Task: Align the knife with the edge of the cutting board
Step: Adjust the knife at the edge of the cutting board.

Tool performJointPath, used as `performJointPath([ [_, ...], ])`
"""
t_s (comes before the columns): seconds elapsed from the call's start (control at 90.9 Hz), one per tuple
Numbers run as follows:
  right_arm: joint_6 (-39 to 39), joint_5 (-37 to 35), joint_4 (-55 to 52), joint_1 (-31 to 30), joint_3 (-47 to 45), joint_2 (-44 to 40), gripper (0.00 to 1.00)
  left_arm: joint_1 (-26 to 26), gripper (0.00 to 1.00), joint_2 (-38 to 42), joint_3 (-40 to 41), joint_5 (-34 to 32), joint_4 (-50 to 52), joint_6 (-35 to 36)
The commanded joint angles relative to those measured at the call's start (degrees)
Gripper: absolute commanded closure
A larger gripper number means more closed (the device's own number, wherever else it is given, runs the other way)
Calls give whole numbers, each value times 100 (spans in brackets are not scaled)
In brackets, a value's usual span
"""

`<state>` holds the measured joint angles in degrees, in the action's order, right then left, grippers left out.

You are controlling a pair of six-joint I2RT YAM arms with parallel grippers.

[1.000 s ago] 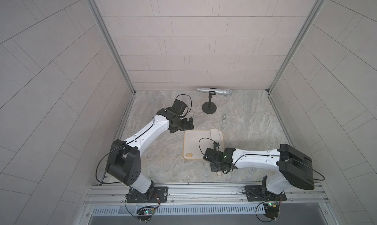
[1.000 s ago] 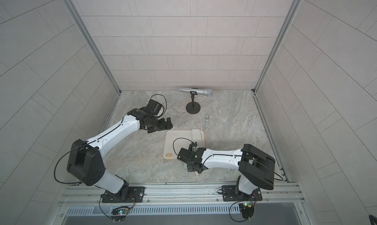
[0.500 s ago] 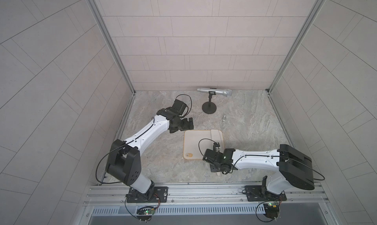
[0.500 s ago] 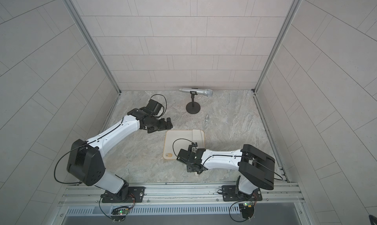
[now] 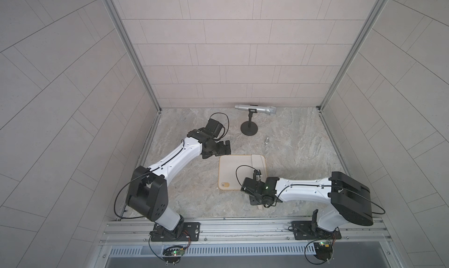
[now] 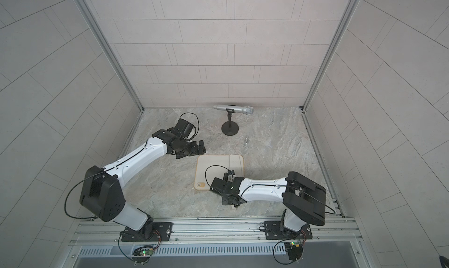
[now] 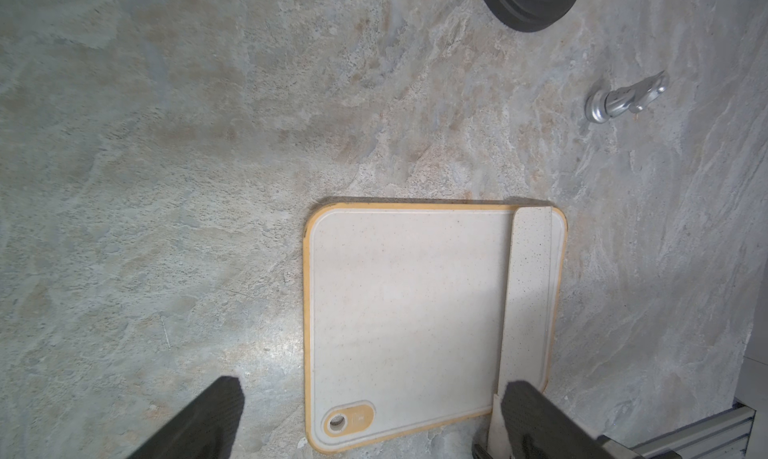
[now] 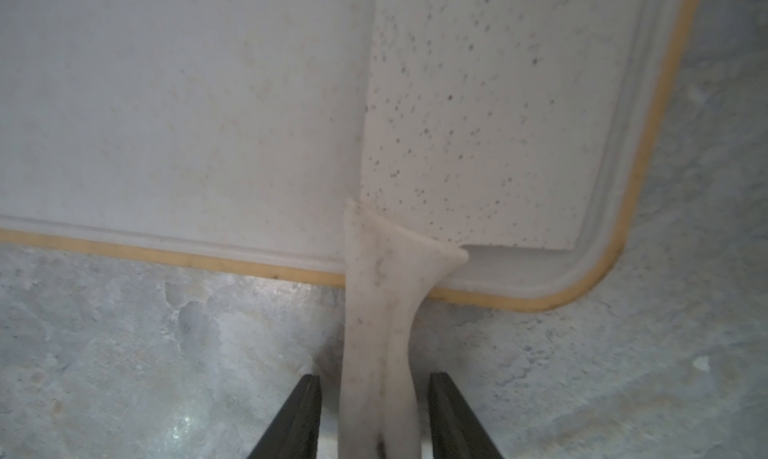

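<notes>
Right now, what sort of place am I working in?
Probably a staged robot test cell dressed as a kitchen counter: tiled walls boxing a stone-look tabletop, a cutting board with a knife on it, and an aluminium mounting rail in front.

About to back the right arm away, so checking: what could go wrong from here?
1. The right claw stands open, fingers either side of the handle of the knife; a sideways pull-back could catch it and skew the blade off the cutting board edge.
2. The handle sticks out past the board's rim, so a light bump might pivot the knife.
</notes>
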<state>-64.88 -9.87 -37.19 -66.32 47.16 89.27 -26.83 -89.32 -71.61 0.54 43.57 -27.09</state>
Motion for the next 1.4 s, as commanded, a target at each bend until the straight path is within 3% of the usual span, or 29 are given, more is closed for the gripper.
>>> performJointPath([
  [0.0,77,27,60,80,-62,133,59,-44,0,-57,-30,-37,104,79],
  [0.352,147,-126,62,129,90,240,66,-69,0,32,-28,-46,103,56],
  [1.2,147,-164,217,227,-111,466,65,-87,0,15,-34,-88,125,71],
  [1.387,136,-199,194,211,-82,451,73,-86,0,2,-29,-102,123,72],
])
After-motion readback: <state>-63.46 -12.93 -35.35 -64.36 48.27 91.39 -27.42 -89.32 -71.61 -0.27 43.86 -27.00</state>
